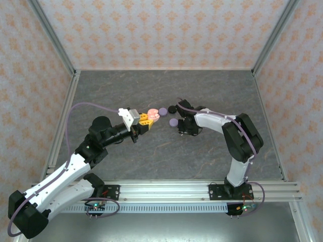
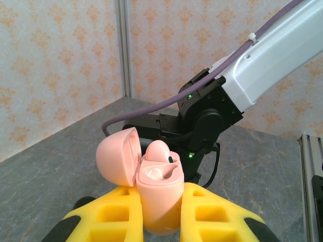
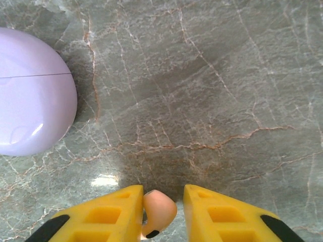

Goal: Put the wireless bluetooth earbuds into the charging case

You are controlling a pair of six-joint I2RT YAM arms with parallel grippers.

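Left end effector [image 2: 161, 204] grips the open pink charging case [image 2: 160, 189], one bud [image 2: 158, 149] seemingly seated; right end effector [image 3: 160, 201] stands part-open around a pink earbud [image 3: 159, 210]; next, grip it and carry it toward nine o'clock into the free socket [image 2: 154, 174].

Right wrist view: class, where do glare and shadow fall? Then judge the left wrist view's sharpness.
Right wrist view: white glare patch on the table near the right gripper, dark shadow beside the lilac case. Left wrist view: pink case sharp, evenly lit.
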